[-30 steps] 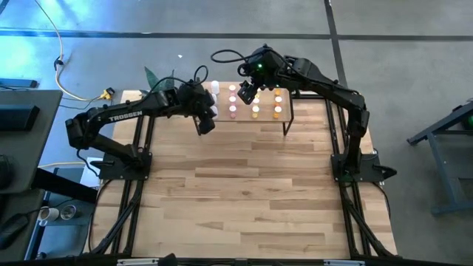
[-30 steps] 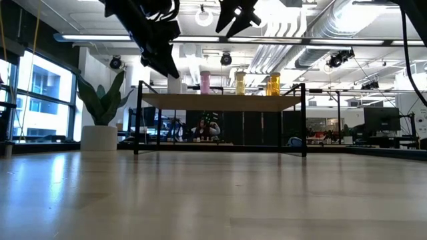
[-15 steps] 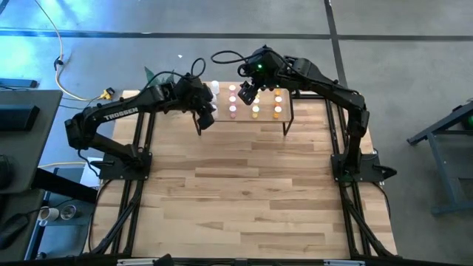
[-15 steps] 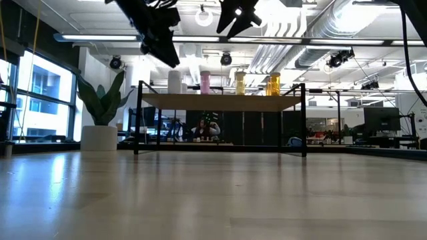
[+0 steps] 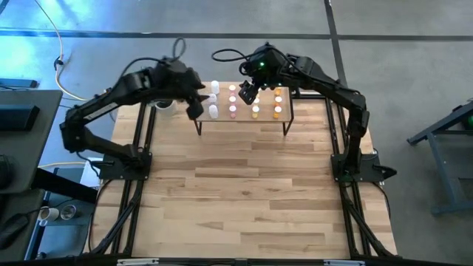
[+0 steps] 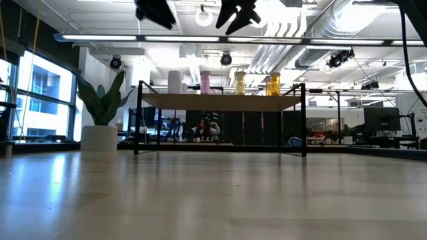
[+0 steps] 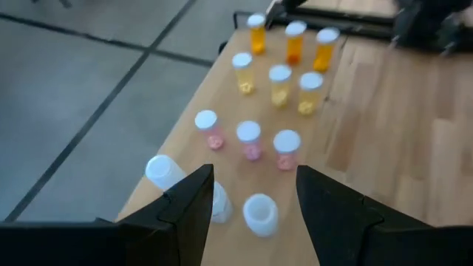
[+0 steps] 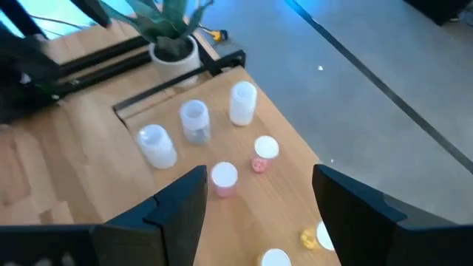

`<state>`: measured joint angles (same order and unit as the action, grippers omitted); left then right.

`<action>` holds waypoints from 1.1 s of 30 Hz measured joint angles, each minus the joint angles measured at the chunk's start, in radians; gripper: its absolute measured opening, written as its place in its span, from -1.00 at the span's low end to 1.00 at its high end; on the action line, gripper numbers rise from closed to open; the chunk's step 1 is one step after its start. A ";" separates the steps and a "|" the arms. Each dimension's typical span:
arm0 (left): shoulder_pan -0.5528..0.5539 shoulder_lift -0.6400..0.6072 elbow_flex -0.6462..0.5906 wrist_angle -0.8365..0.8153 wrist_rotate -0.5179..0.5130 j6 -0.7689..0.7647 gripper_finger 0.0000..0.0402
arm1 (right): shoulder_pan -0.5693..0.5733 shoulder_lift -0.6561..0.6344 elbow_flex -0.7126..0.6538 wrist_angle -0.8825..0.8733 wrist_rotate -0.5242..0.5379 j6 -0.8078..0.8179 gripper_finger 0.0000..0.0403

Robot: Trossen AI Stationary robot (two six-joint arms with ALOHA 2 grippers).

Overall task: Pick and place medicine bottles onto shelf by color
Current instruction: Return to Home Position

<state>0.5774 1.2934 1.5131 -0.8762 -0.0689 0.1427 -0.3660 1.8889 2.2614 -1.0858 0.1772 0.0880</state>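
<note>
The shelf (image 5: 266,117) stands at the table's far edge, a light-wood board on thin black legs (image 6: 223,102). On it the medicine bottles stand upright on their bases in rows by colour: white (image 7: 260,214), pink (image 7: 248,139), pale yellow (image 7: 279,83) and orange (image 7: 295,41). My left gripper (image 5: 194,107) hangs open high above the shelf's left end, over the white bottles (image 5: 213,111), with nothing between its fingers (image 7: 251,214). My right gripper (image 5: 247,92) hovers open above the middle of the shelf, over the pink bottles (image 8: 224,177), also holding nothing.
A potted plant in a white pot (image 6: 100,113) stands just left of the shelf, close under my left arm (image 5: 164,105). The wide wooden tabletop (image 5: 244,192) stretches in front of the shelf toward the near edge.
My left gripper has risen well above the shelf's left end and drawn back a little toward the table's left and far edge, its arm folding up. The white bottles have stayed standing on the shelf.
</note>
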 joint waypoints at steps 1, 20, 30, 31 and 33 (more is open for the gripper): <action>0.000 -0.020 0.000 -0.009 0.012 -0.004 -0.08 | 0.002 0.000 0.009 0.000 -0.002 -0.002 0.17; -0.108 -0.629 -0.735 0.478 0.084 -0.193 -0.09 | 0.027 0.000 0.075 0.074 -0.005 0.051 0.17; -0.156 -0.873 -1.080 0.690 0.084 -0.241 -0.09 | 0.048 0.000 0.075 0.130 -0.006 0.096 0.17; -0.158 -0.891 -1.108 0.708 0.085 -0.240 -0.09 | 0.048 -0.001 0.075 0.128 -0.006 0.104 0.17; -0.161 -0.924 -1.161 0.741 0.084 -0.242 -0.09 | 0.047 -0.009 0.075 0.109 -0.006 0.113 0.17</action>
<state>0.4168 0.3699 0.3520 -0.1354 0.0155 -0.0988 -0.3187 1.8801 2.3367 -0.9766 0.1709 0.2014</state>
